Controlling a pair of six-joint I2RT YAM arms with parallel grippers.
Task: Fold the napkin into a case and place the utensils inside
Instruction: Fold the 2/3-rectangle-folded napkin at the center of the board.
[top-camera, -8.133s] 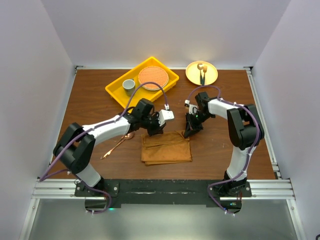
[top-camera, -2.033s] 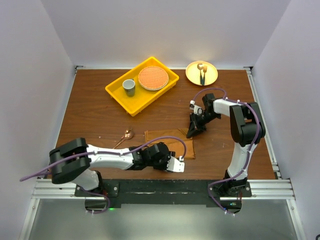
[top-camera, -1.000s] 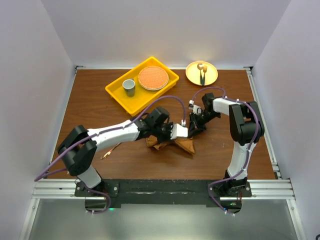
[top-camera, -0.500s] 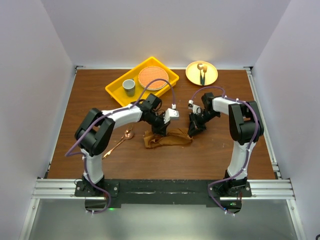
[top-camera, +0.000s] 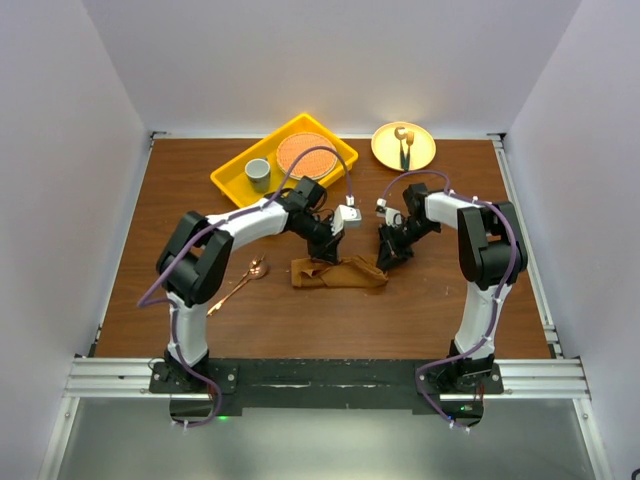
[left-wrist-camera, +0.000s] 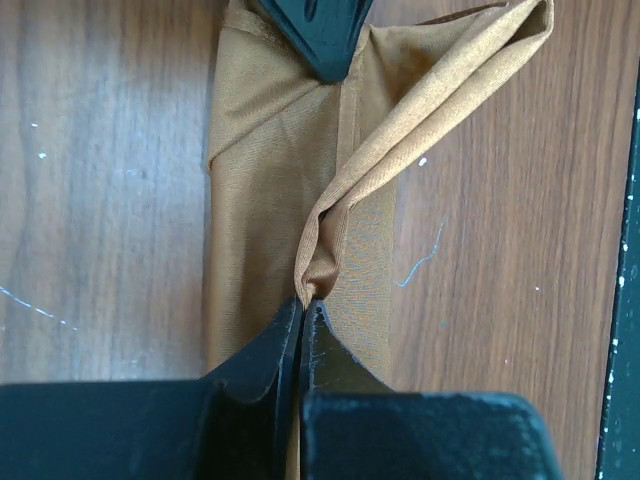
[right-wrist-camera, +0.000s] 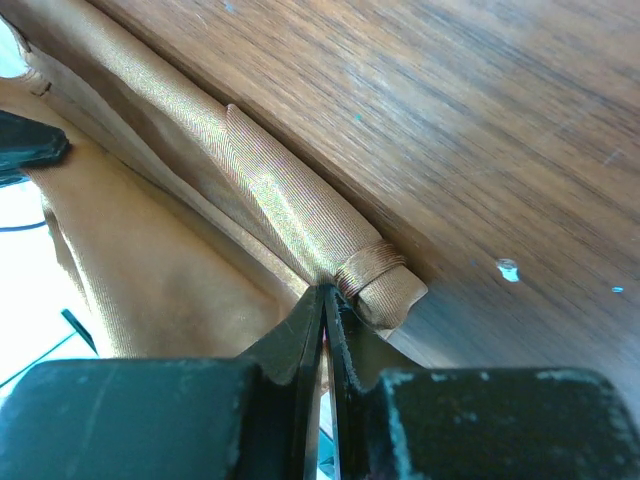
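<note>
While both claws pinch it, the napkin (top-camera: 340, 273) lies bunched into a narrow, rumpled strip near the middle of the surface (top-camera: 180, 220), running left to right between the two arms. It is not yet a neat case; folds stand up loosely along its length.

The left claw (top-camera: 322, 257) is clenched on the napkin near the strip's middle. From its wrist camera the left claw (left-wrist-camera: 302, 312) has its tips pressed together on a raised ridge of cloth (left-wrist-camera: 270, 200), and a dark fingertip (left-wrist-camera: 325, 40) of the other arm shows at the far end. The right claw (top-camera: 386, 258) is clenched on the right end. Its own camera shows the right claw (right-wrist-camera: 326, 296) nipping the cloth (right-wrist-camera: 200, 230) just beside a rolled hem corner.

Left of the napkin and apart from it, the spoon (top-camera: 236, 289) lies flat on the surface, bowl toward the cloth, handle slanting toward the near edge.

Farther back, a yellow tray (top-camera: 228, 178) holds a grey cup (top-camera: 258, 172) and an orange round plate (top-camera: 300, 150) side by side. To its right, a yellow plate (top-camera: 420, 150) carries a dark-handled utensil (top-camera: 405, 152) with a gold tip.
</note>
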